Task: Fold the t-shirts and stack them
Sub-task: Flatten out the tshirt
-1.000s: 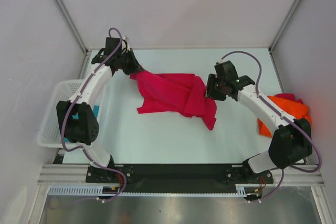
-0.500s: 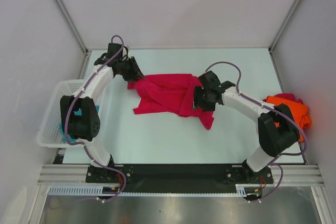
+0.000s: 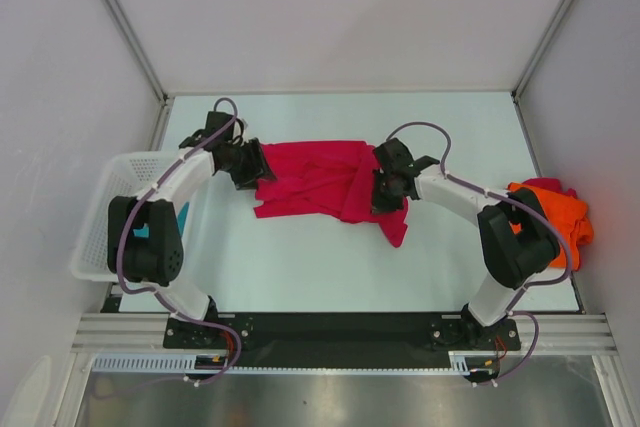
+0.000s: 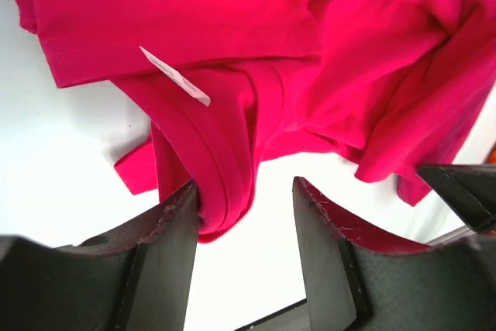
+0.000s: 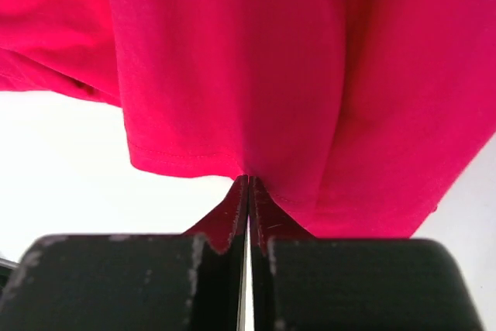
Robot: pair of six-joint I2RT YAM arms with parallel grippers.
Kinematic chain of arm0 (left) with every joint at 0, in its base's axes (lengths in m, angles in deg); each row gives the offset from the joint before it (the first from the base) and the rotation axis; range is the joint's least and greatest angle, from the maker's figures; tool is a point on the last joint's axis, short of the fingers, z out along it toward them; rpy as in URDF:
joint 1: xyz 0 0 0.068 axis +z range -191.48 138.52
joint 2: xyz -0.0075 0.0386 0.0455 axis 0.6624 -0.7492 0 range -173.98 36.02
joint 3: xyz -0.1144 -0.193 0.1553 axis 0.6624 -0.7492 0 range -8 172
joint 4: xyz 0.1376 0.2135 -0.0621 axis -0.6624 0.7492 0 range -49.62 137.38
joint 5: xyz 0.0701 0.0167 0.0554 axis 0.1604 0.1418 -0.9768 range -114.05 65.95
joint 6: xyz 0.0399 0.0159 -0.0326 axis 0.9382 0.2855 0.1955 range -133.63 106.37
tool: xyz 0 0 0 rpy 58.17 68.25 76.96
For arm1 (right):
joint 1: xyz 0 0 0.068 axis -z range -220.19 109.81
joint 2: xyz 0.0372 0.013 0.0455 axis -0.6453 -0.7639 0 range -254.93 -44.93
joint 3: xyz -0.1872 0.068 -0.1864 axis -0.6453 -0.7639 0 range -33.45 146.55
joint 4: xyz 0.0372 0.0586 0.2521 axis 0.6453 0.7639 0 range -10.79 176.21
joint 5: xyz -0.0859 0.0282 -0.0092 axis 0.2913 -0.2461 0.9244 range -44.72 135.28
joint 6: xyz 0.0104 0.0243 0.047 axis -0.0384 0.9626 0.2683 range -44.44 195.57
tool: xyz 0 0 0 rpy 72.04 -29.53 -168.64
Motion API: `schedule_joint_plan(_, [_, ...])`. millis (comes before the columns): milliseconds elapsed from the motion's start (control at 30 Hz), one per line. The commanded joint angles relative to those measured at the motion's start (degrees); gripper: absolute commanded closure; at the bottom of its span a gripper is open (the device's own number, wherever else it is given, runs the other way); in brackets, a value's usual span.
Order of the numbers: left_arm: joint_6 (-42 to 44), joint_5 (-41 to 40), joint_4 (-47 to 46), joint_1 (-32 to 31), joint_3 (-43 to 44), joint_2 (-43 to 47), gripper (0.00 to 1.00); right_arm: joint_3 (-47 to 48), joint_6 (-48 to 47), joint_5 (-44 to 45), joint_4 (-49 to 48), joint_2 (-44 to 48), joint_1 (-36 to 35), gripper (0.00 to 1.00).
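The crimson-pink t-shirt (image 3: pixel 320 177) lies crumpled at mid table. My left gripper (image 3: pixel 255 164) stands open at its left edge; in the left wrist view a rolled fold of the shirt (image 4: pixel 225 191) rests against the left finger (image 4: pixel 167 238), with a white label (image 4: pixel 174 75) showing above. My right gripper (image 3: pixel 385 187) is at the shirt's right side, jaws pressed together with the tips (image 5: pixel 249 184) pinching the hem of the shirt (image 5: pixel 232 60). An orange t-shirt (image 3: pixel 555 209) is bunched at the table's right edge. A bit of teal cloth (image 3: pixel 141 231) shows in the basket.
A white mesh basket (image 3: pixel 100 237) hangs off the table's left side, beside the left arm. Grey walls and metal frame posts close in the table at the back and both sides. A black rail runs along the near edge.
My left gripper has opened, let go of the shirt's left edge and dropped lower. My right gripper moved left onto the shirt and shut on its hem.
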Motion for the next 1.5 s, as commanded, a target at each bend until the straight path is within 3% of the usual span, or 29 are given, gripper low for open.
schedule_joint_plan(0, [1.86,-0.83,-2.18,0.14,-0.52,4.49,0.45,2.44,-0.48,-0.77,-1.74,-0.52,-0.74,1.00])
schedule_joint_plan(100, [1.51,0.13,-2.35,0.15,0.35,3.62,0.48,3.05,-0.48,-0.34,-1.65,-0.70,-0.83,1.00])
schedule_joint_plan(167, [0.90,0.84,-2.79,0.14,0.79,3.35,0.50,3.76,-0.48,0.54,-0.51,-1.40,-0.75,0.79])
schedule_joint_plan(200, [0.72,0.93,-2.88,0.14,0.88,3.18,0.51,4.37,-0.48,0.89,-0.07,-1.66,-0.75,0.58])
schedule_joint_plan(300, [0.55,0.75,-3.23,0.14,0.62,3.00,0.51,4.64,-0.48,2.12,0.81,-1.76,-0.75,0.41])
schedule_joint_plan(533, [-0.51,1.81,-5.86,0.06,-1.66,1.33,0.55,4.29,-0.56,2.30,0.29,-2.37,-0.66,0.37])
schedule_joint_plan(700, [-1.04,2.42,-7.18,0.14,-2.45,-0.25,0.65,4.20,-1.00,1.16,-1.64,-5.53,-0.66,0.39])
schedule_joint_plan(933, [-2.70,4.18,-10.17,-0.03,-3.77,-3.59,0.71,4.03,-1.18,1.25,-2.70,-9.31,-1.01,0.41])
schedule_joint_plan(1000, [-3.14,4.53,-10.87,-0.12,-3.86,-4.47,0.73,3.23,-1.35,0.63,-3.31,-9.05,-0.75,0.59])
schedule_joint_plan(1033, [-3.32,4.62,-10.97,-0.21,-3.78,-4.73,0.78,3.06,-1.44,0.46,-3.58,-8.96,-0.66,0.75])
schedule_joint_plan(1067, [-3.41,4.79,-10.97,-0.21,-3.86,-4.82,0.80,2.97,-1.36,0.28,-3.67,-8.96,-0.40,1.00])
schedule_joint_plan(1233, [-3.85,4.88,-11.14,-0.65,-3.51,-5.00,1.00,3.50,-1.97,0.36,-3.41,-7.21,-0.22,1.00])
schedule_joint_plan(1467, [-1.92,4.09,-4.56,-0.38,5.25,-1.67,1.00,8.32,-3.29,5.63,3.09,0.08,-0.13,1.00])
